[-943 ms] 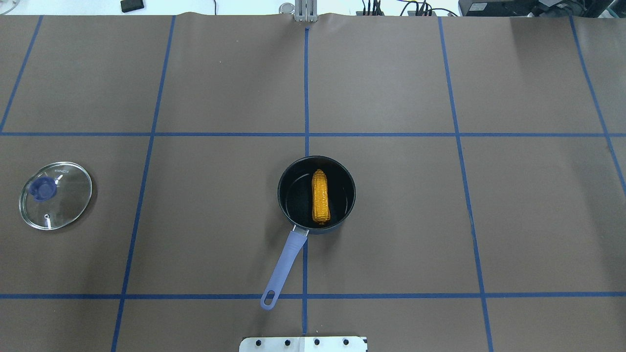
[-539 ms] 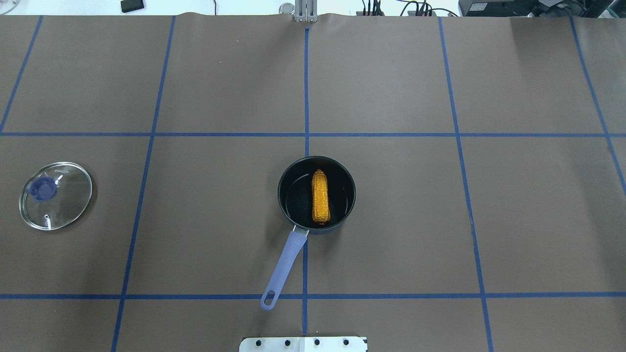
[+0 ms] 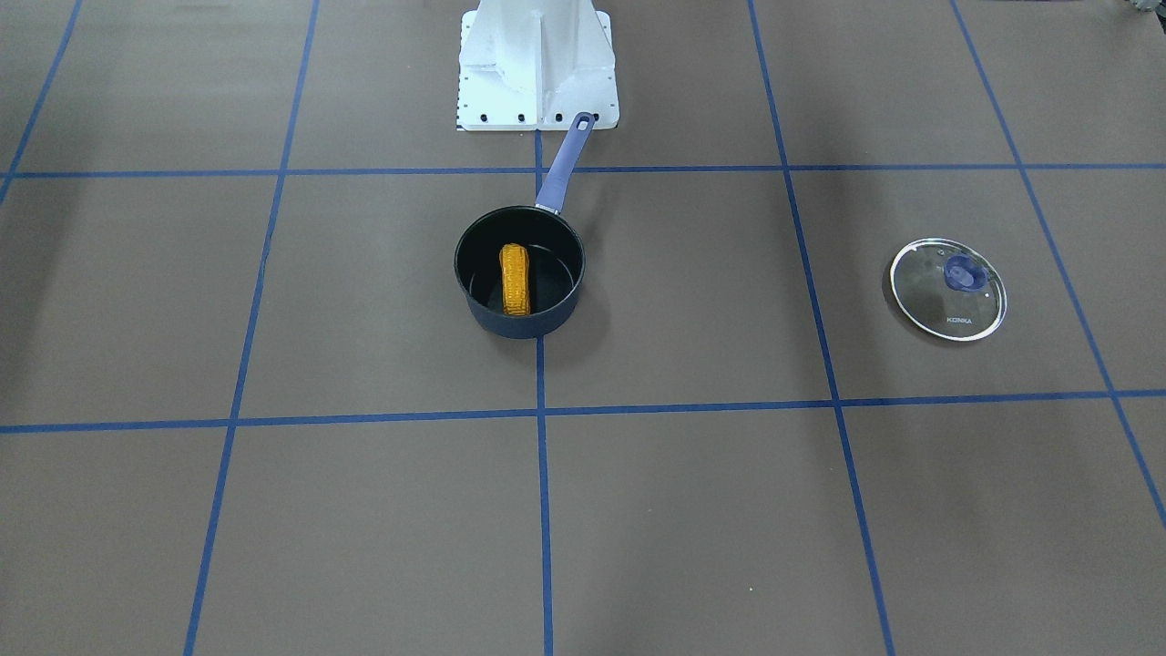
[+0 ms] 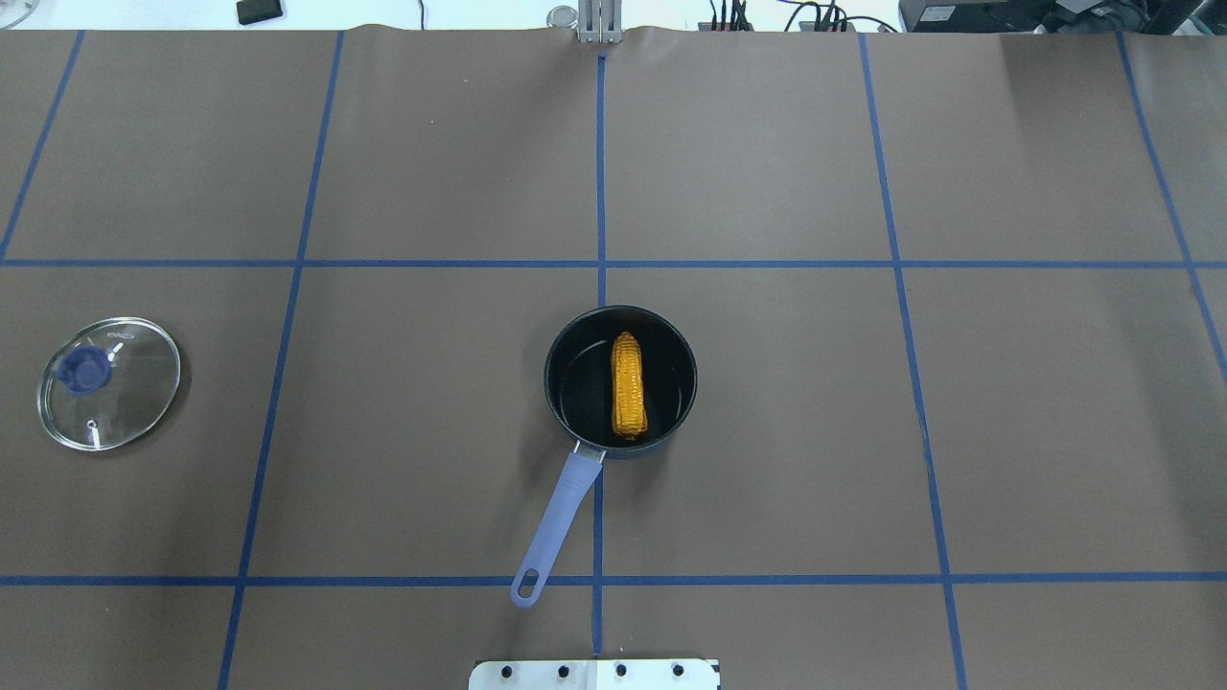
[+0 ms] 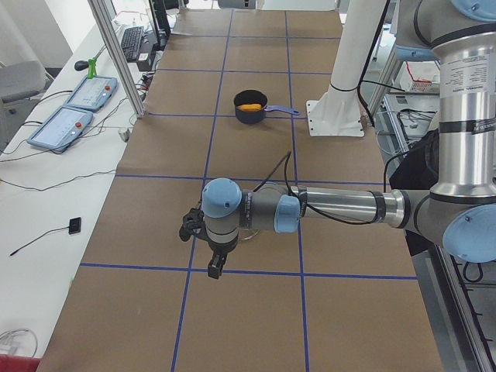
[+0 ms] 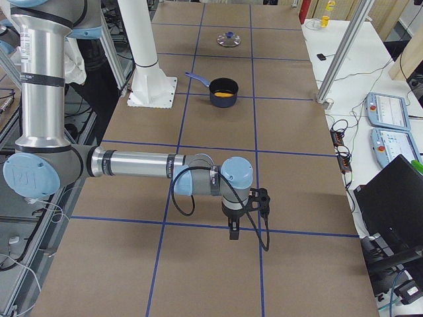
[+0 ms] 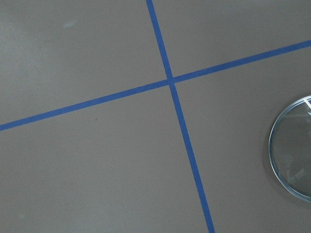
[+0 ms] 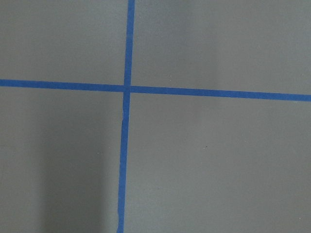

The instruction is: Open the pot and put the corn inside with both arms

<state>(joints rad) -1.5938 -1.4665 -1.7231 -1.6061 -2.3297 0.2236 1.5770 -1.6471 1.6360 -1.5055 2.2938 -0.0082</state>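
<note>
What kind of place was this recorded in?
Most likely a robotics lab, not a kitchen: the table is covered in brown paper marked with a blue tape grid, control tablets lie on a side bench, and a robot arm stretches over the table.

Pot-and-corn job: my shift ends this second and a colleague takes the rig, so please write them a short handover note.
Left claw: over the table at the robot's left end, close to the lid, whose edge shows in its wrist view. Open or shut cannot be told.
Right claw: over bare table at the right end. Likewise cannot be told.
Pot: uncovered, mid-table, handle toward the robot's base.
Corn: lying inside the pot.
Lid: flat on the table, knob up, well apart from the pot.
Done: lid off, corn in.
Left: nothing the task names.
</note>
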